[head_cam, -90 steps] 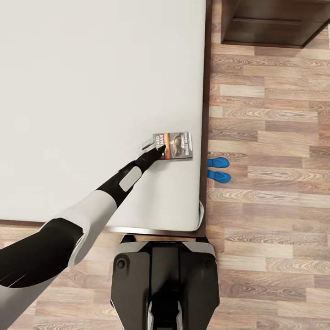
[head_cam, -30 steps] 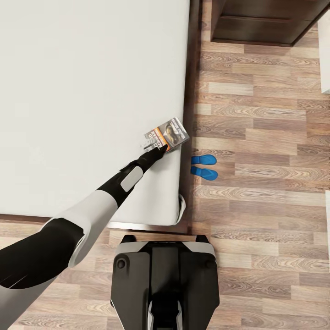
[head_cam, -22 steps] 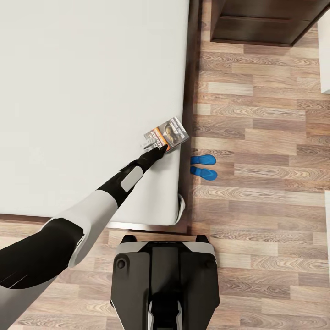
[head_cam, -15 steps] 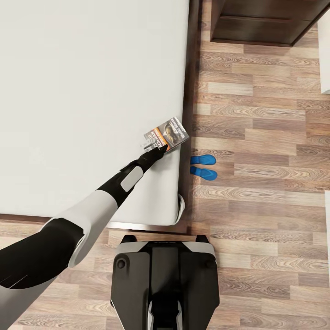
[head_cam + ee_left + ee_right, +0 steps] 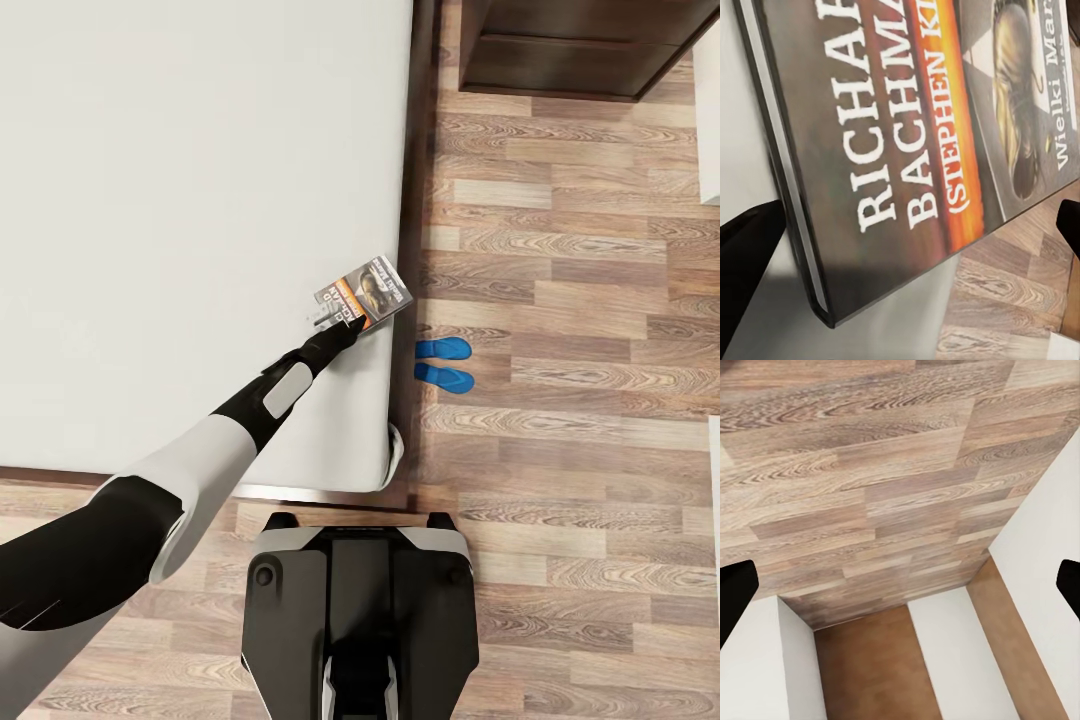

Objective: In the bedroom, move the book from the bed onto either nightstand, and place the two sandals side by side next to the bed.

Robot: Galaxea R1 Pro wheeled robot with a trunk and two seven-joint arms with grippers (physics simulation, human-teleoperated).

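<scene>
Book (image 5: 364, 294) lies tilted at the right edge of the bed (image 5: 200, 200), centre of the head frame, with the left gripper (image 5: 335, 327) at its corner, fingers spread wide. Two blue sandals (image 5: 443, 361) sit side by side on the wooden floor (image 5: 580, 300) just right of the bed; the right gripper's (image 5: 900, 585) fingertips show far apart at the edges of its wrist view.

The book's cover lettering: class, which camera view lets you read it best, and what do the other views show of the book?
The left wrist view: the book is close up, author names legible on its orange band. The head view shows the whole book, small, near the bed's edge at the left hand. The right wrist view looks at floor.
</scene>
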